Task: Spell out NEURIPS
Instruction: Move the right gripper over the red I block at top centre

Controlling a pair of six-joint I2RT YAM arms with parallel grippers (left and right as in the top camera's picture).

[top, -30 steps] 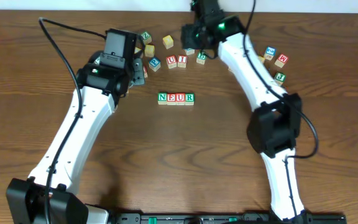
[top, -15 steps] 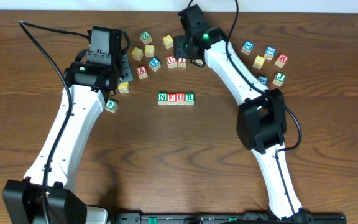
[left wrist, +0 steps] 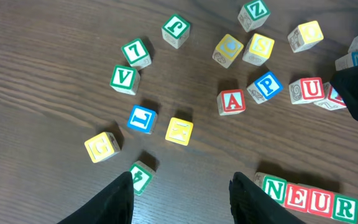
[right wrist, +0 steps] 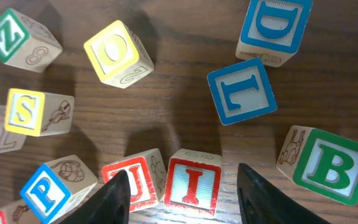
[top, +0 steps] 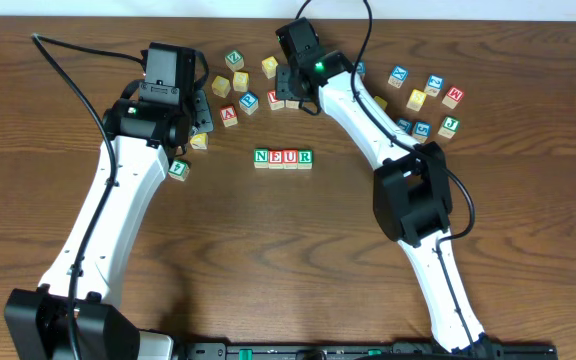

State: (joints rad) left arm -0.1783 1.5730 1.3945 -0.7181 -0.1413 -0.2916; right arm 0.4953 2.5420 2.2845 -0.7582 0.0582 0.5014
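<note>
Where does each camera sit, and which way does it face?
Overhead: above the table, looking straight down; left arm, right arm and the NEUR row show.
Left wrist: on the left arm, looking down at loose cubes; left pincer at the bottom edge.
Right wrist: low over the red I cube; right pincer straddles it.
Shared: overhead and left wrist see the NEUR row; both wrists see the red U cube.

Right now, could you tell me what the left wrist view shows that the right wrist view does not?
Only the left wrist view: the NEUR row and the green V. Only the right wrist view: the green B, and the red I with its letter readable. Both: the blue P, red U, yellow S and green Z.
</note>
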